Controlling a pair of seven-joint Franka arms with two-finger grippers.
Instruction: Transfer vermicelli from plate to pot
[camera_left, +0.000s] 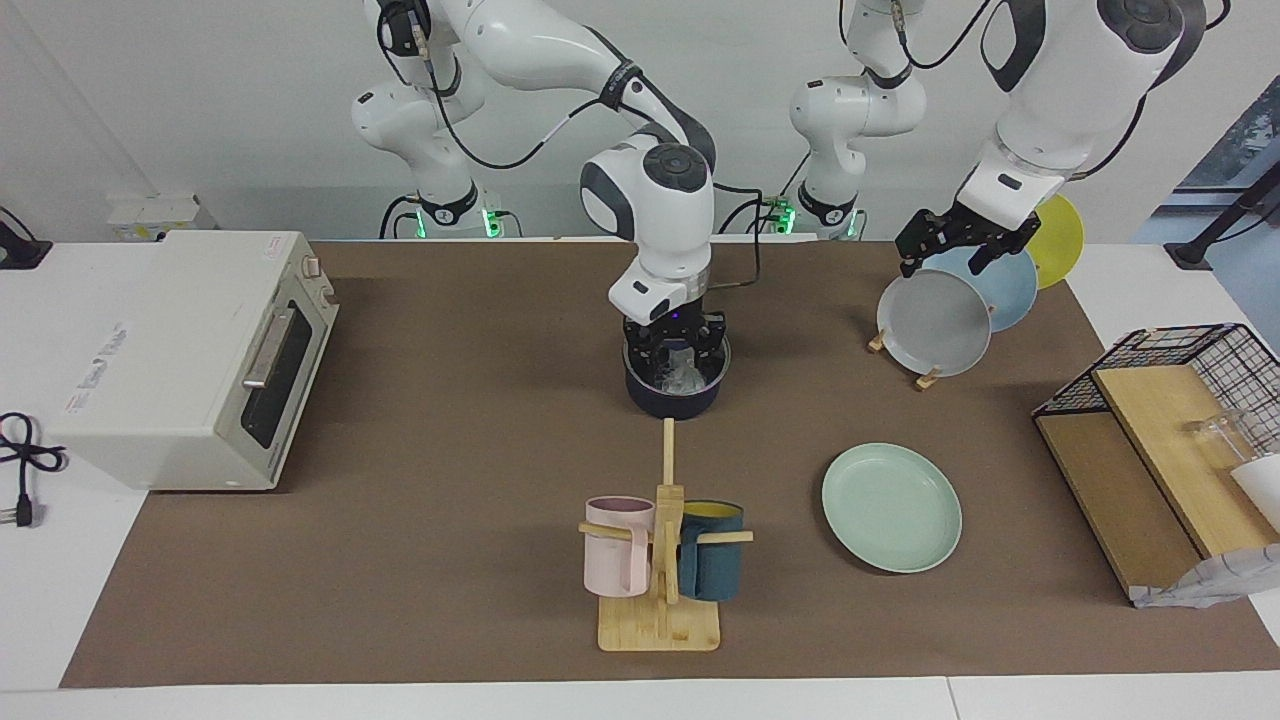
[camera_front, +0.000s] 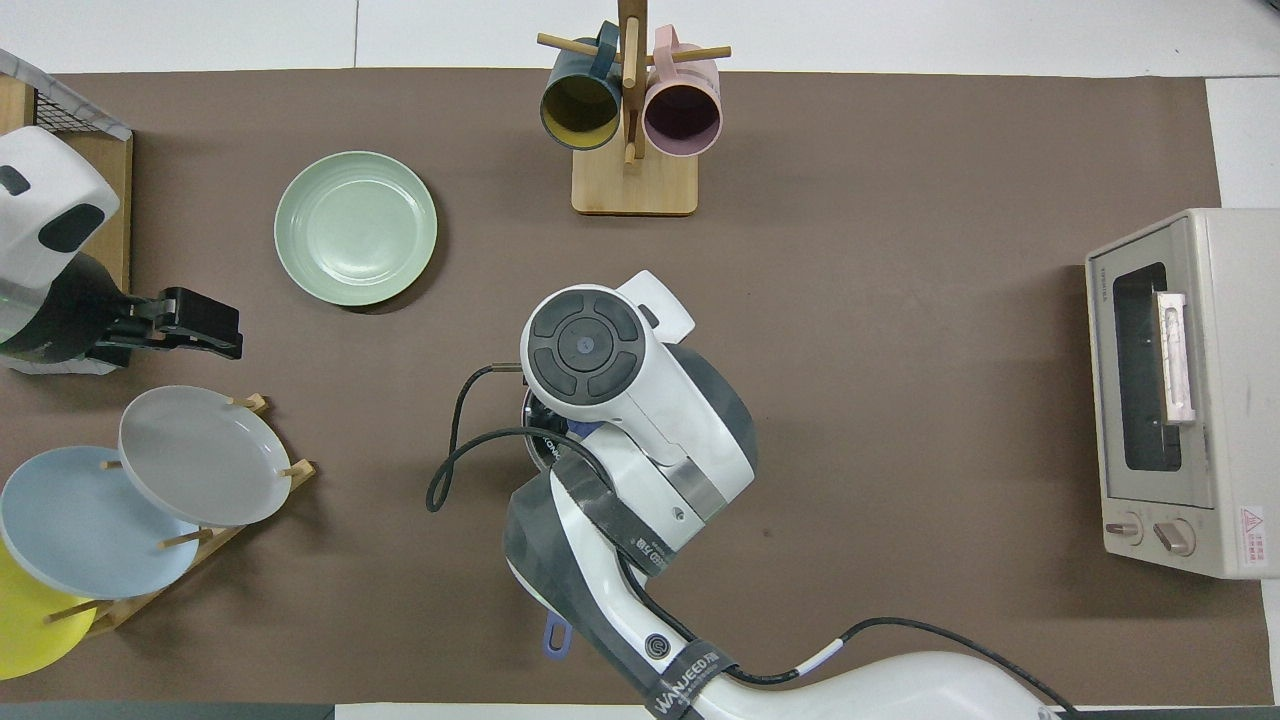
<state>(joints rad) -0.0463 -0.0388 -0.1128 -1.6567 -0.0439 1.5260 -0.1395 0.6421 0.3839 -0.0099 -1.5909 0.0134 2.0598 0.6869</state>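
The dark navy pot (camera_left: 670, 403) stands mid-table, nearer to the robots than the mug rack. Inside it lies the whitish vermicelli (camera_left: 686, 378). My right gripper (camera_left: 677, 352) hangs just over the pot's mouth, open, its fingers spread to either side of the glass lid's blue knob. In the overhead view the right arm covers the pot, and only the blue handle's end (camera_front: 555, 635) shows. The mint-green plate (camera_left: 890, 507) (camera_front: 355, 228) lies bare toward the left arm's end. My left gripper (camera_left: 948, 252) (camera_front: 205, 325) waits open over the plate rack.
A rack with grey, light-blue and yellow upright plates (camera_left: 935, 322) stands toward the left arm's end. The wooden mug rack (camera_left: 660, 560) holds a pink and a teal mug. A toaster oven (camera_left: 190, 360) sits at the right arm's end, a wire basket (camera_left: 1170, 400) at the other.
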